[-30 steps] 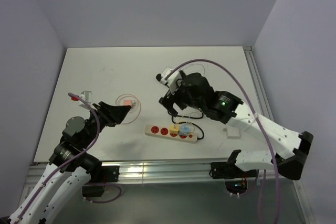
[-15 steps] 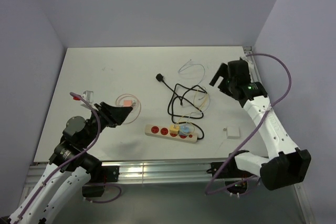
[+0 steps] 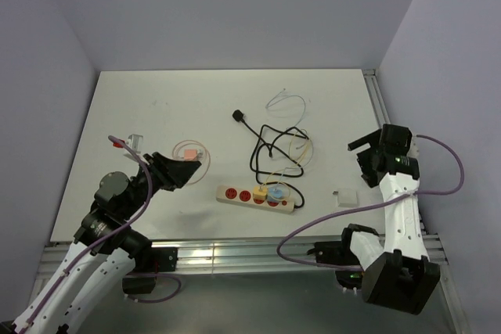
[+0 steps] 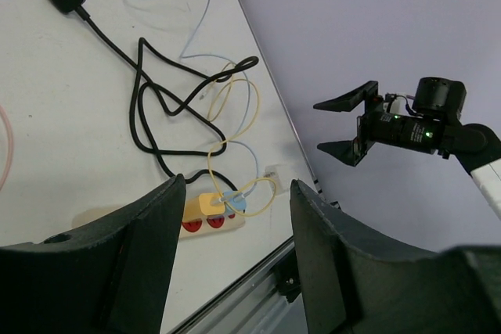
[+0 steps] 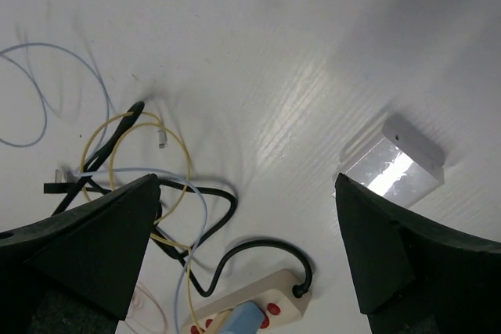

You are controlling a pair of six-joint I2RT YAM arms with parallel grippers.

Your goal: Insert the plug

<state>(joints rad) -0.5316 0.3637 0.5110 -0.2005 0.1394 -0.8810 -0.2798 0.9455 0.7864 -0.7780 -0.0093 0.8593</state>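
A beige power strip (image 3: 257, 196) with red sockets lies near the table's front edge, with a yellow plug (image 3: 259, 191) and a blue plug (image 3: 274, 192) seated in it. A small orange plug (image 3: 192, 152) on a coiled pink cable lies to its left. To the strip's right sits a white adapter (image 3: 345, 196), which also shows in the right wrist view (image 5: 403, 158). My left gripper (image 3: 184, 168) hovers open and empty near the orange plug. Over the table's right edge my right gripper (image 3: 358, 152) is raised, wide open and empty.
A black cable (image 3: 270, 146) loops from the strip up to a black plug (image 3: 238, 116), tangled with thin yellow and pale blue cables (image 3: 297, 146). The aluminium rail (image 3: 235, 254) runs along the front edge, and purple walls close in the table on three sides.
My right arm has swung from over the cable tangle at the table's middle back to the right edge, staying open. The left arm has barely moved.
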